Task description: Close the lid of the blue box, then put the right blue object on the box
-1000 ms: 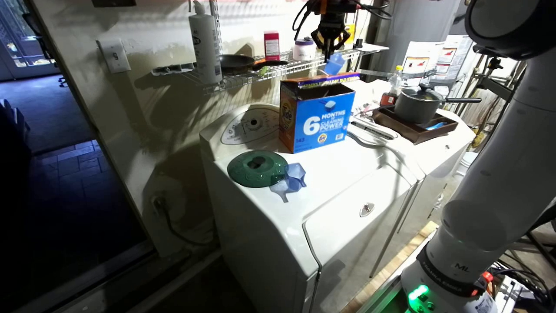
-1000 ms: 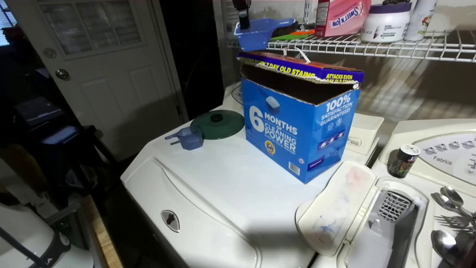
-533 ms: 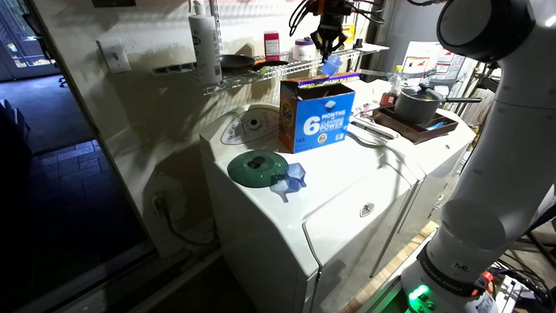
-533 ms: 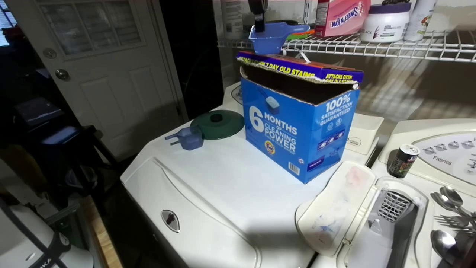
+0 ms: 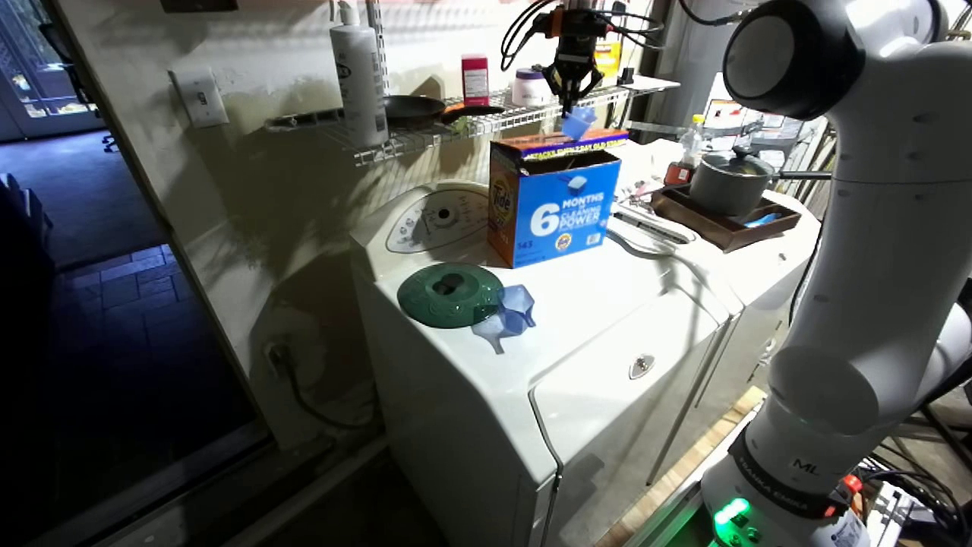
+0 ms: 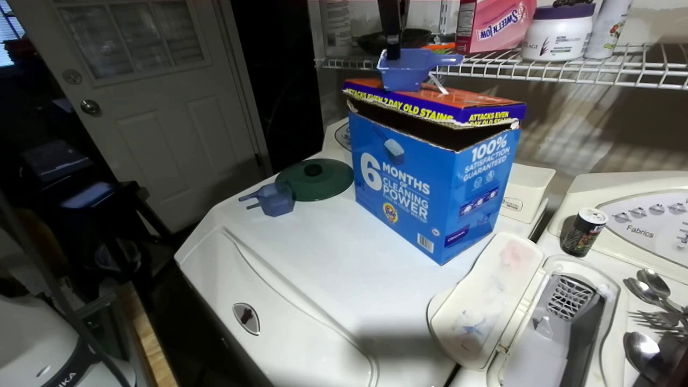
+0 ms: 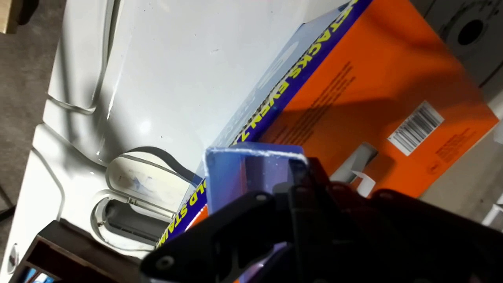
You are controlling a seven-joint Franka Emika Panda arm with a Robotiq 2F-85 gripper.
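Evidently the end effector (image 5: 568, 108) pinches the blue scoop (image 6: 409, 75) by its rim, above the ajar lid (image 6: 446, 105) of the blue box (image 6: 411, 183) (contact unclear); setting it there should mean going downward.

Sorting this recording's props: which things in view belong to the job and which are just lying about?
Job: blue box, its orange lid, blue scoop held in the fingers.
Lying about: blue plastic beside the green lid, saucepan, brown tray, black can, spoons, pink carton.
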